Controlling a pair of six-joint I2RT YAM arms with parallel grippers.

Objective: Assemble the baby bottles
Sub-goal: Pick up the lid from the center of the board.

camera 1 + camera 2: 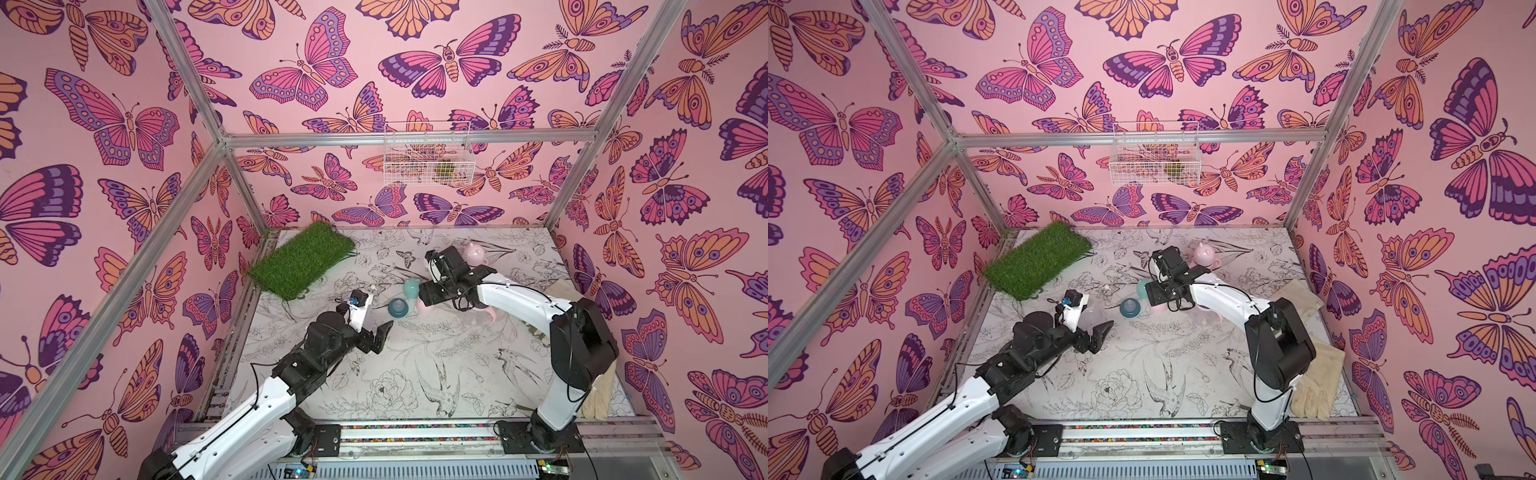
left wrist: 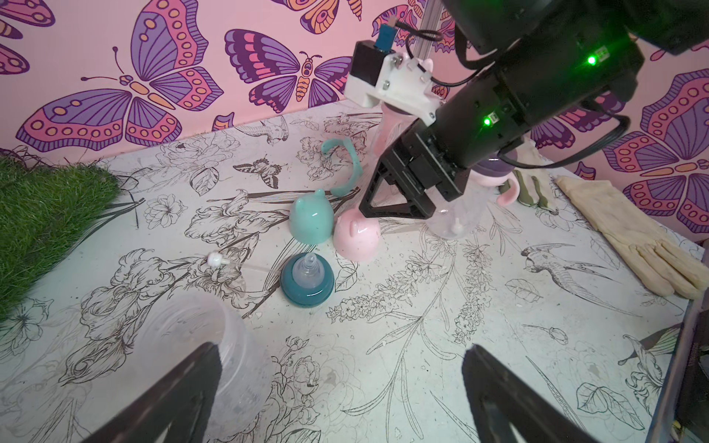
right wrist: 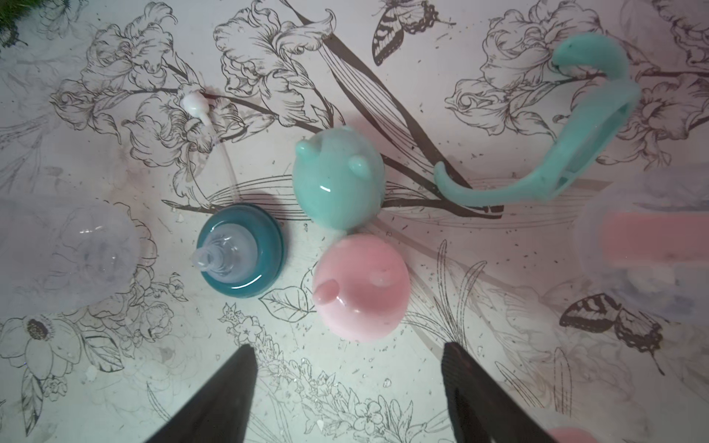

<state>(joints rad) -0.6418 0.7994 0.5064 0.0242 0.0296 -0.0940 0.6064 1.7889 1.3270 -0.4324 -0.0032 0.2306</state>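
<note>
Pink wallpaper (image 1: 332, 83) printed with large purple, magenta and orange butterflies covers the back wall and both side walls. A white wire basket (image 1: 428, 153) hangs on the back wall from a horizontal aluminium bar (image 1: 316, 139) of the frame. Something yellow-green (image 1: 446, 169) lies in it, too small to tell what. Below the basket spreads the bench (image 1: 415, 365), white with black line drawings of flowers and birds. Below and left of the basket, a patch of artificial grass (image 1: 303, 259) lies in the bench's back corner. Well below and right of the basket, cream gloves (image 1: 1316, 386) lie at the bench's edge. The light is soft and even.
</note>
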